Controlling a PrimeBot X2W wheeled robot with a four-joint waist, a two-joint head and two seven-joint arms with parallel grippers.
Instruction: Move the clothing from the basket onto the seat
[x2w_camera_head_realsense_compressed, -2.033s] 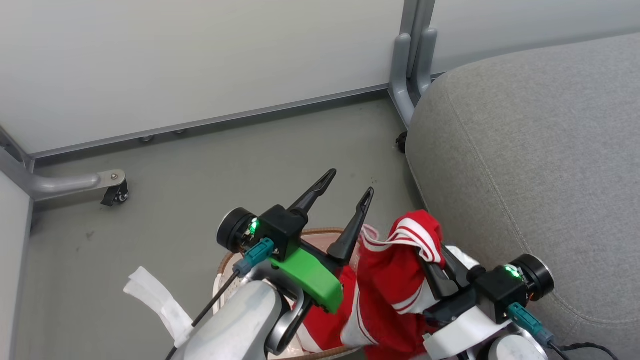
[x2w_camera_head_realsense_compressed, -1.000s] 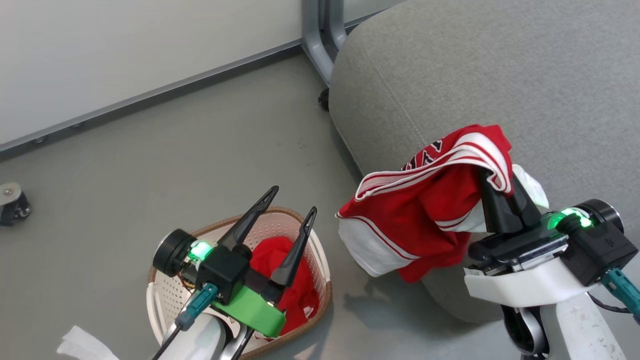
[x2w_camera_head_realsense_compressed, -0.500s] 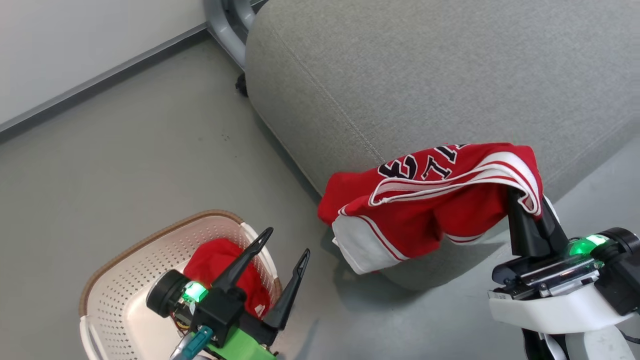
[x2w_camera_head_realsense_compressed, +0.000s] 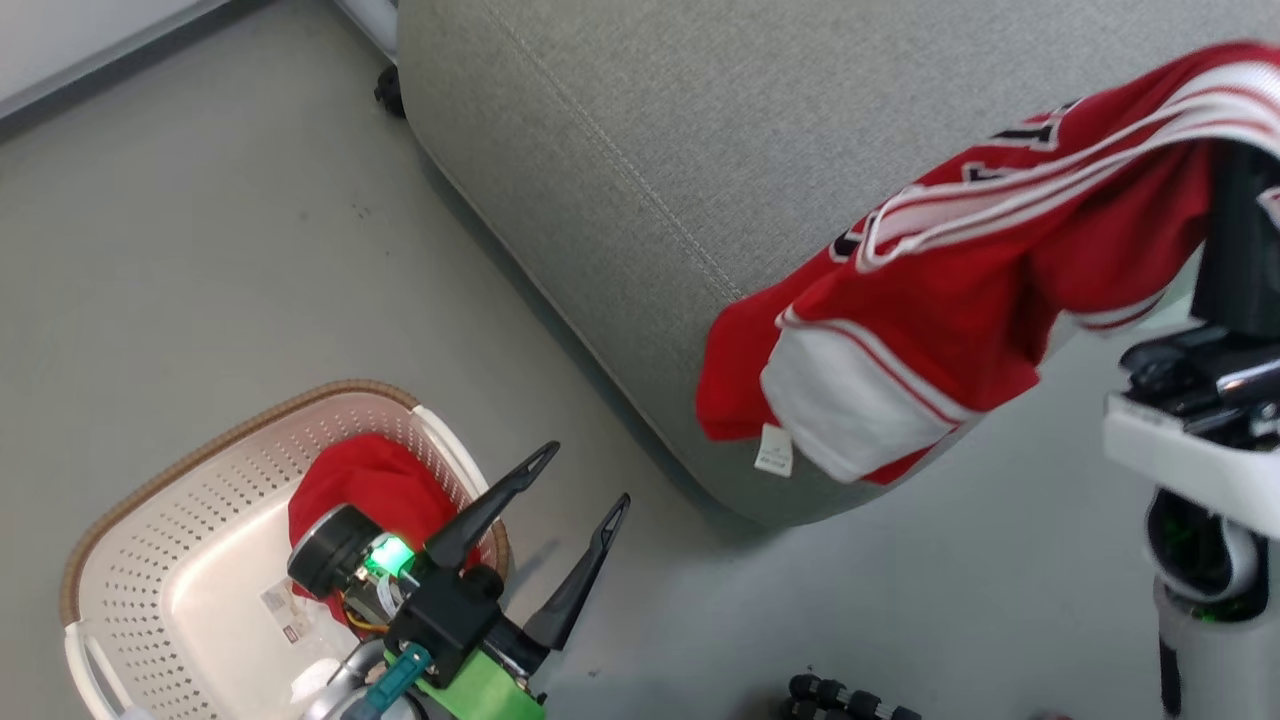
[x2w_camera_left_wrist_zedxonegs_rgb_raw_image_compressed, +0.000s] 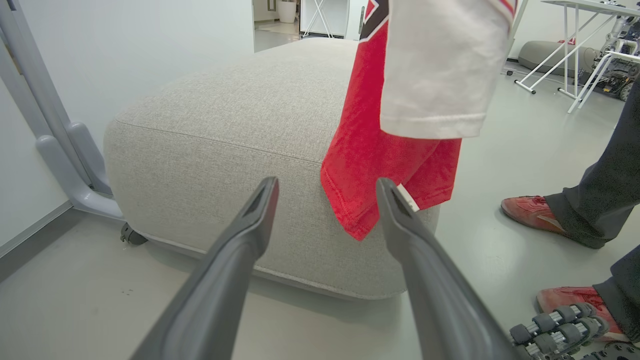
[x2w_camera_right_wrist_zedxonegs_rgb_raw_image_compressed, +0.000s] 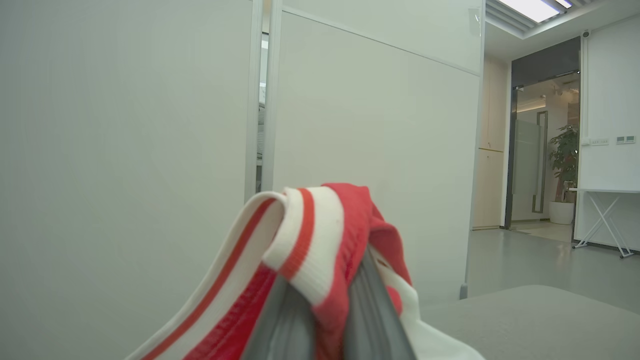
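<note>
Right claw (x2w_camera_right_wrist_zedxonegs_rgb_raw_image_compressed: 325, 300) stands raised, fingers up, clamped tight on the striped trim of the lettered red garment (x2w_camera_head_realsense_compressed: 960, 300), which dangles in front of a corner of the grey seat (x2w_camera_head_realsense_compressed: 620, 130). Left claw (x2w_camera_head_realsense_compressed: 588, 473) hovers low over the basket (x2w_camera_head_realsense_compressed: 200, 430) rim, fingers spread wide, empty, aimed at the seat. Another red garment (x2w_camera_head_realsense_compressed: 360, 490) lies bunched inside the basket on the floor (x2w_camera_head_realsense_compressed: 200, 200).

An office: white partition walls (x2w_camera_right_wrist_zedxonegs_rgb_raw_image_compressed: 125, 125); a potted plant (x2w_camera_right_wrist_zedxonegs_rgb_raw_image_compressed: 565, 155) beside a glass door (x2w_camera_right_wrist_zedxonegs_rgb_raw_image_compressed: 525, 170).
</note>
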